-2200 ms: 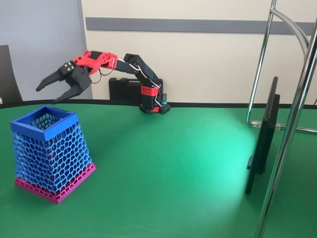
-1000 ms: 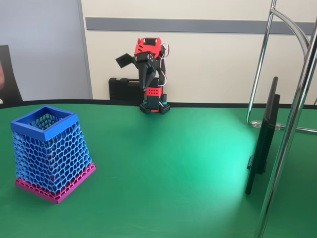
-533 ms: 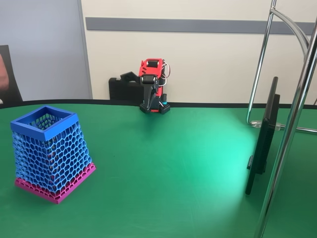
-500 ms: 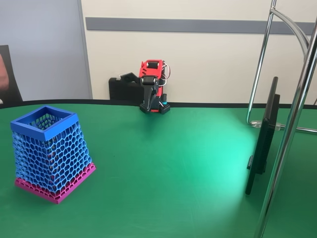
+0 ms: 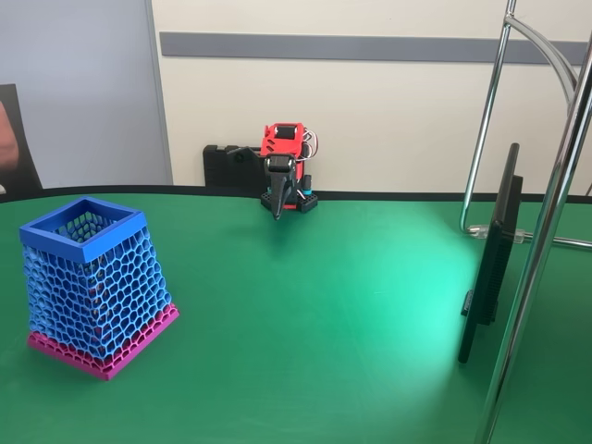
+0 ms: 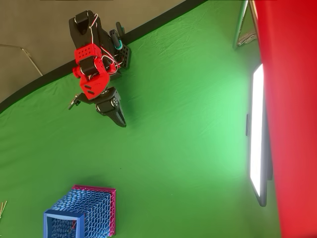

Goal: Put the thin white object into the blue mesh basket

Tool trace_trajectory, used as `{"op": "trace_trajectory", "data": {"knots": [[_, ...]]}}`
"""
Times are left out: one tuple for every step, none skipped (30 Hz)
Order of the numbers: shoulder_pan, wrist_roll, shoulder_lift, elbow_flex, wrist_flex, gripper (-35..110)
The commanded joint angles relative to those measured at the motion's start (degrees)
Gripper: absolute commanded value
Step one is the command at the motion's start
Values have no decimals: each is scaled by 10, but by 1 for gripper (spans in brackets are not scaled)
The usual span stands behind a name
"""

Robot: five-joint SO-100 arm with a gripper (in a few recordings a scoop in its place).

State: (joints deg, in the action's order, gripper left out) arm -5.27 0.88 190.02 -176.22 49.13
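My gripper (image 6: 99, 113) is shut and holding nothing: both fingers are pointing down at the green table (image 5: 324, 305), and the arm is sitting folded over its base by the far edge.

The thin white object is proving hard to find. In the overhead view a faint thin line (image 6: 73, 225) is showing inside the blue mesh basket (image 5: 88, 277), and I am judging that to be the strand, though it is too small to be sure. The basket is standing upright on its pink base near the table's front left corner in the fixed view, well apart from my arm. A few pale thin sticks (image 6: 2, 207) are lying at the overhead view's left edge, just beside the basket.

What is worrying me: if that line is only mesh shadow, I am treating the task as done with the strand lying elsewhere. Being so thin, it could also be poking through a honeycomb hole and slipping out if the basket is nudged.
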Motion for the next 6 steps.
{"op": "trace_trajectory", "data": {"knots": [[4,5,5,-4,4,1],[4,5,5,-4,5,1],[4,6,5,-4,5,1],[4,6,5,-4,5,1],[4,5,5,-4,5,1],[4,4,5,-4,5,1]]}}
